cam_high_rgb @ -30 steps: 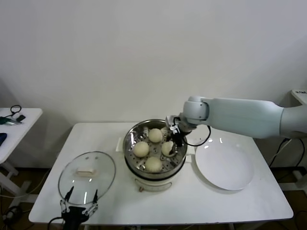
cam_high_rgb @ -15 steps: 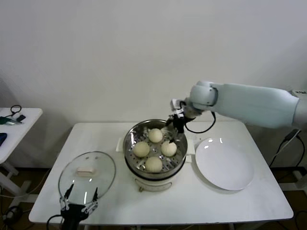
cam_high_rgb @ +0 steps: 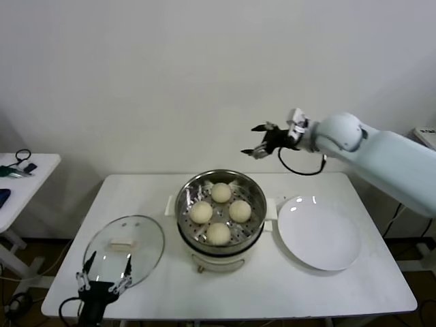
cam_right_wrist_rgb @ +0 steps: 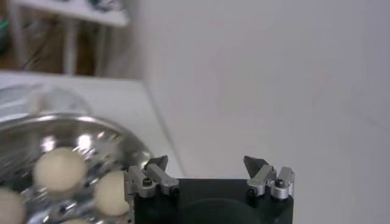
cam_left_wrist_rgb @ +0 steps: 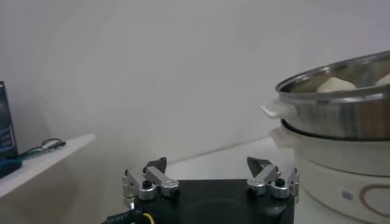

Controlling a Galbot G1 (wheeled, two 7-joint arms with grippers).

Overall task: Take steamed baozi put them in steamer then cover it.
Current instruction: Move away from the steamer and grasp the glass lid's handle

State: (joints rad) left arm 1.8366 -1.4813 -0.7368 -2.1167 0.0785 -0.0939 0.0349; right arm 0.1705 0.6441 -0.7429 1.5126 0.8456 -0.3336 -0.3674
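Four cream-white baozi lie in the shiny steel steamer on its white pot base at the table's middle; some of them also show in the right wrist view. The glass cover with a white handle lies flat on the table at the front left. My right gripper is open and empty, raised in the air above and behind the steamer's right side. My left gripper is open and empty, low at the table's front edge just in front of the cover. The left wrist view shows the steamer side-on.
A flat white plate lies on the table right of the steamer. A small side table with cables stands at the far left. A white wall rises close behind the table.
My right gripper has let go inside the steamer and risen up and to the right, away from the baozi. My left gripper has shifted slightly left at the table's front edge.
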